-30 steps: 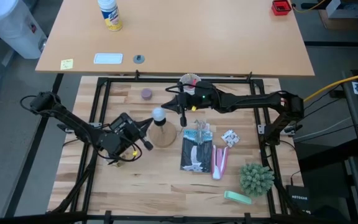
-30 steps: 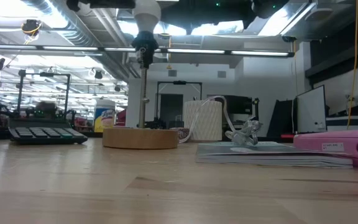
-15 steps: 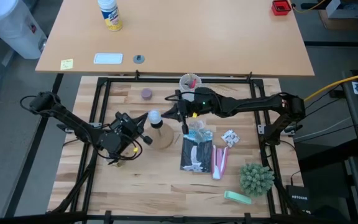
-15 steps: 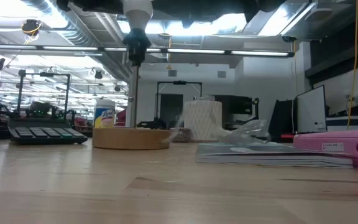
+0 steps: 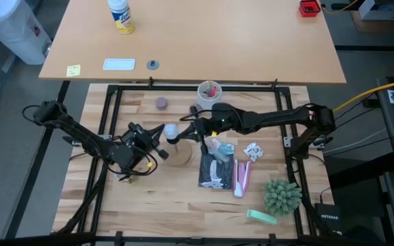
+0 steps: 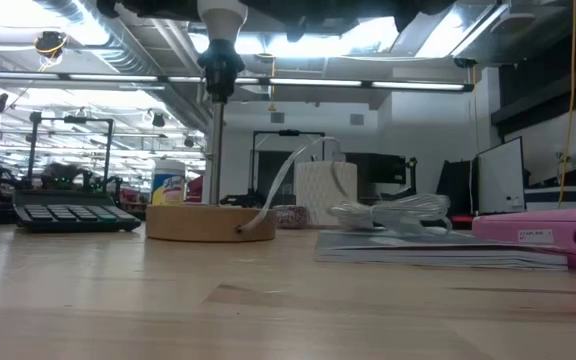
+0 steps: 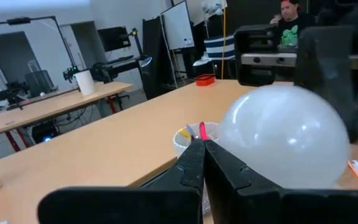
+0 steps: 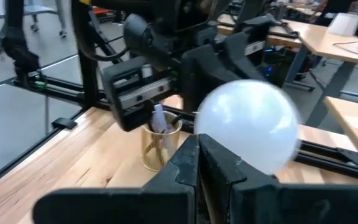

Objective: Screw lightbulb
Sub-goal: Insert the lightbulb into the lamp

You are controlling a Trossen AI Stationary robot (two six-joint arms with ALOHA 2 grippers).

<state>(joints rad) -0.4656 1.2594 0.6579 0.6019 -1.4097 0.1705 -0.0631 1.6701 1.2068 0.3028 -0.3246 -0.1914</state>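
Robotics lab: workbenches [image 5: 183,41], other robot arms [image 7: 114,65].

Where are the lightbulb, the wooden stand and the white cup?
lightbulb [image 5: 172,128]: high view, on its frosted dome.
wooden stand [image 6: 193,221]: low view, on the disc's side.
white cup [image 5: 209,89]: high view, on its rim.

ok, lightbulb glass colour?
Frosted white lightbulb; the left wrist view shows it best.

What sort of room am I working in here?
Most likely a robotics lab or workshop: exposed ceiling ducts overhead, another robot arm on a long workbench behind, and a whiteboard at the back.
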